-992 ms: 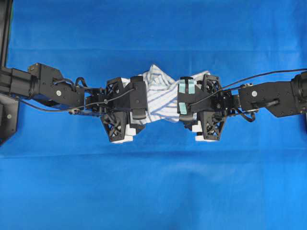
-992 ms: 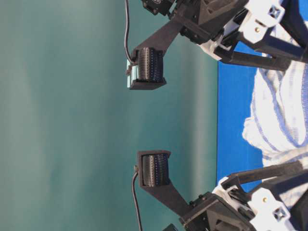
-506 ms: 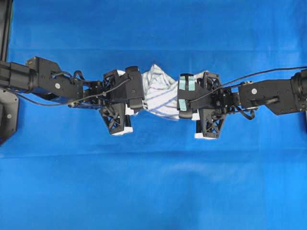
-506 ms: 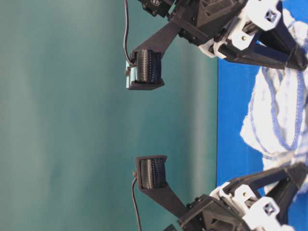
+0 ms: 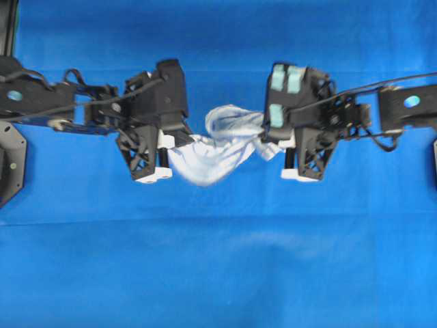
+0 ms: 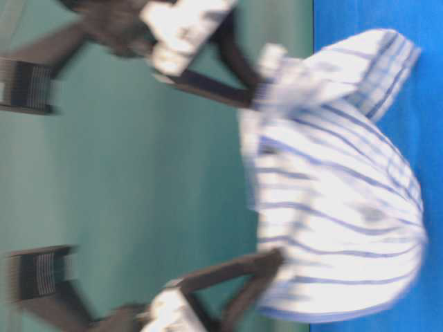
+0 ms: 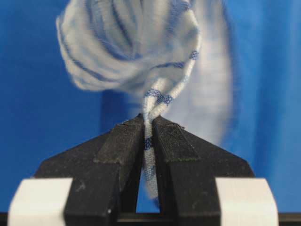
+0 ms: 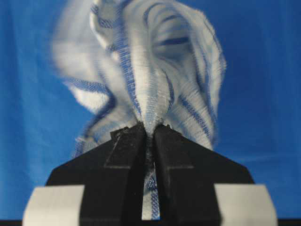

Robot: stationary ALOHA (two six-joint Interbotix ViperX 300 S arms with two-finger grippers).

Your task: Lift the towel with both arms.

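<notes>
The towel, white with thin blue stripes, hangs in a sagging bundle between my two arms, off the blue cloth. At its left end my left gripper is shut on a twisted edge; the left wrist view has that edge pinched between the black fingers of the gripper. My right gripper, the arm with teal tape, is shut on the right end, the fabric bunched at its tips. From table level the towel droops between the right gripper and the left gripper.
A plain blue cloth covers the whole table under the arms. A teal wall stands behind in the table-level view. A black frame part sits at the left edge.
Both grippers closed on the towel's ends, then rose. The towel left the blue cloth and now hangs between them, blurred by motion.
</notes>
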